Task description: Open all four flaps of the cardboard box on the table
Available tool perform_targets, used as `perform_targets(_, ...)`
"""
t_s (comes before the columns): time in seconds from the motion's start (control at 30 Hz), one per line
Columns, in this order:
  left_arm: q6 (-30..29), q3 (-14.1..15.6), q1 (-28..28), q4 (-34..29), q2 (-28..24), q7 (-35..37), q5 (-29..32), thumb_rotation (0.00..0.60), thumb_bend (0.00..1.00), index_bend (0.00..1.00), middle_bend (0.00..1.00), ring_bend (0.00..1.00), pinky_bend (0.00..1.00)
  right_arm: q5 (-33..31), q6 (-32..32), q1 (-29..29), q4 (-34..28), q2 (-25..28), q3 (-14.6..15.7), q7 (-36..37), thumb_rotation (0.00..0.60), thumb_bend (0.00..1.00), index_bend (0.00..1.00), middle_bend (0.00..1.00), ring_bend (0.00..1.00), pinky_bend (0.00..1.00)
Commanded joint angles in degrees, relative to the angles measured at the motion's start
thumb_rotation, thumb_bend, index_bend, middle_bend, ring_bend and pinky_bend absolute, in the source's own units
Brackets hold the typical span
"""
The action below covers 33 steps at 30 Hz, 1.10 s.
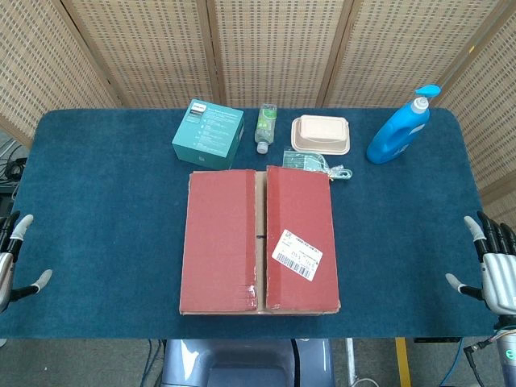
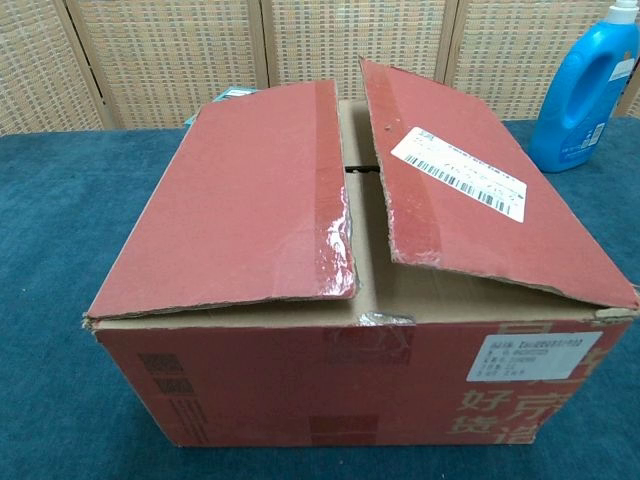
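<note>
Right in front of your chest camera sits the red cardboard box [image 2: 350,380], its near wall printed with Chinese characters and a small white label too fine to read. It rests at the middle of the blue carpeted tabletop [image 1: 105,218], with woven wicker screens [image 1: 274,48] closing off the room behind. From the head view, the box's long axis runs from you toward the far edge, and the seam between its two top flaps follows the same line. Both top flaps are slightly raised but not opened; the right flap [image 2: 470,200] carries a white barcode label [image 2: 460,172]. Beyond the box stand a teal carton [image 1: 208,133], a small green bottle [image 1: 265,126], a beige tray [image 1: 321,134] and a blue detergent bottle [image 1: 401,129]. Your left hand [image 1: 14,258] and right hand [image 1: 493,266] hover at the table's side edges, fingers spread, holding nothing.
</note>
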<state>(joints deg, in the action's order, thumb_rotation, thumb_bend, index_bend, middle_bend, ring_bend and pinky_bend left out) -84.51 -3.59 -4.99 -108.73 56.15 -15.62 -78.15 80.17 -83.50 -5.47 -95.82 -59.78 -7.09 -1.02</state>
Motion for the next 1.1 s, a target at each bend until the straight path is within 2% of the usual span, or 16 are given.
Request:
perform_targets(0.03,0.2,0.1,-0.1,-0.1,0.0,-0.1,0.1,0.518,0.26,0.0,0.0,0.0,0.0,-0.2,0.1,0.0,0.0,0.1,0.0,0.0,0.6,0.1,0.02,0.0,0.0,0.0)
perform_targets(0.6,-0.9,0.5,0.7,-1.0,-0.5,-0.3,-0.5,0.52,0.26,0.0,0.0,0.0,0.0,0.3,0.0,0.1,0.4,0.5,0.1,1.2,0.6,0.11,0.02,0.0,0.0,0.0)
perform_targets(0.7,-0.9,0.5,0.7,-1.0,-0.6,-0.3,-0.6,0.52,0.26,0.0,0.0,0.0,0.0,0.4,0.1,0.1,0.5,0.4,0.2,1.2,0.6,0.14,0.02,0.0,0.0,0.0)
perform_targets(0.9,-0.5,0.5,0.6,-1.0,-0.7,-0.1,-0.5,0.519,0.26,0.0,0.0,0.0,0.0,0.5,0.4,-0.3,0.5,0.4,-0.1,1.6,0.6,0.32,0.02,0.01,0.0,0.0)
perform_targets(1.1,0.1,0.8,0.3,-0.8,-0.7,-0.2,-1.0,0.519,0.26,0.0,0.0,0.0,0.0,2.1,1.1,-1.5,0.2,1.3,-0.6,4.9,0.6,0.59,0.02,0.04,0.0,0.0)
